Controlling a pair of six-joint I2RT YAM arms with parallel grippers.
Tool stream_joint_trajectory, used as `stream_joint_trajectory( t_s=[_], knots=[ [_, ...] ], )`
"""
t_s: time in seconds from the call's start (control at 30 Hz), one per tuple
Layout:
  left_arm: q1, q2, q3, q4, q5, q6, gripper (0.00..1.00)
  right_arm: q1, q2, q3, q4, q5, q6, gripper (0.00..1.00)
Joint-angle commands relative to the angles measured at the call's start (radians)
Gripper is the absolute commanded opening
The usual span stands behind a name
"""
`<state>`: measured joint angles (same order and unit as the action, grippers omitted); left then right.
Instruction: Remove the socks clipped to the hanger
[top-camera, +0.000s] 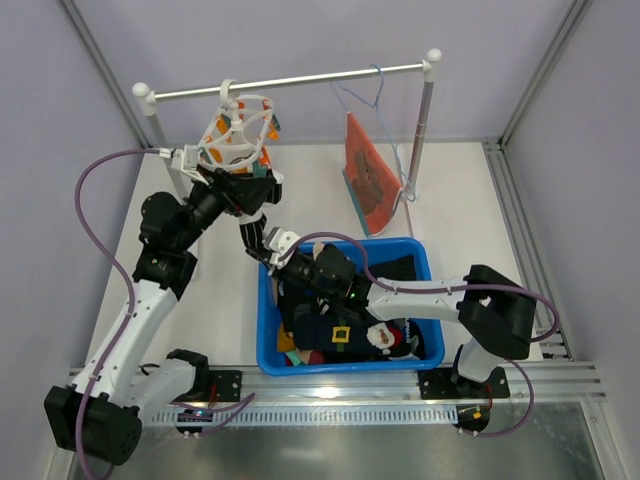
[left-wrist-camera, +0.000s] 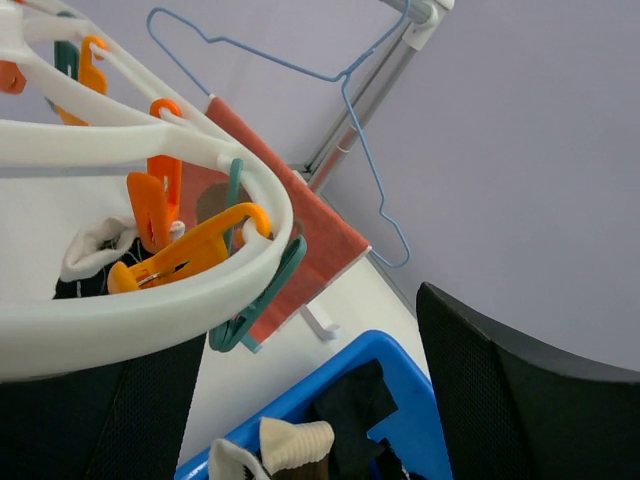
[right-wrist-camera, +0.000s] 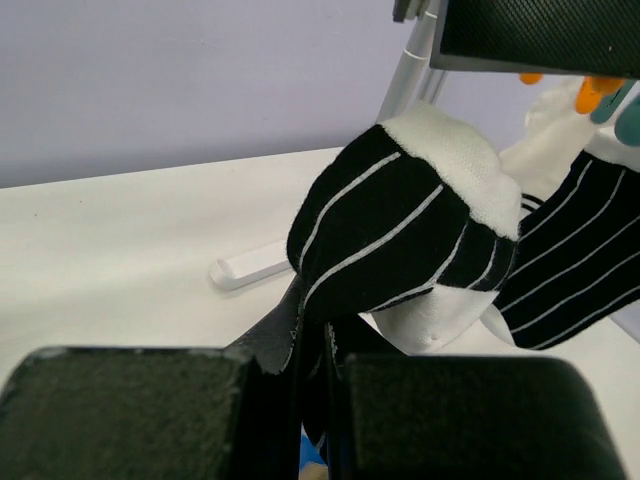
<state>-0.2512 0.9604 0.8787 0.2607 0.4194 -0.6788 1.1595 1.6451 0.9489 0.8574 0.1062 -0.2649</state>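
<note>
A black striped sock (right-wrist-camera: 400, 230), hung under the hanger (top-camera: 237, 128) near the desk's far-left corner, is clamped from below by the right hand (right-wrist-camera: 315, 350). The left hand (left-wrist-camera: 310, 400) is held apart around the hanger.

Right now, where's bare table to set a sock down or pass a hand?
Free: the tabletop right of the blue bin, up to the side rail; the strip between the orange cloth and the peg hanger; a patch between the bin and the left arm. Crowded: the bin is full, and under the peg hanger the right gripper pinches a striped sock.
</note>
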Motion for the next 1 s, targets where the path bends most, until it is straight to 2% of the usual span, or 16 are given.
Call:
stream_joint_trajectory(
  t_s=[0.0,0.17,0.67,0.8,0.97],
  knots=[
    [0.015,0.018,0.04,0.043,0.056,-0.013,0.8,0.006,-0.053,-0.004,0.046,-0.029,-0.011,0.04],
    [0.017,0.031,0.049,0.034,0.062,-0.013,0.75,0.006,-0.05,-0.002,0.046,-0.036,-0.008,0.04],
    [0.017,0.038,0.049,0.025,0.058,-0.007,0.73,0.008,-0.091,-0.039,0.026,0.003,-0.022,0.04],
    [0.015,0.034,0.043,0.022,0.055,-0.004,0.72,0.008,-0.155,-0.093,0.0,0.091,-0.042,0.04],
    [0.018,0.026,0.043,0.008,0.042,0.004,0.72,0.008,-0.379,-0.2,-0.15,0.257,-0.022,0.04]
  ],
)
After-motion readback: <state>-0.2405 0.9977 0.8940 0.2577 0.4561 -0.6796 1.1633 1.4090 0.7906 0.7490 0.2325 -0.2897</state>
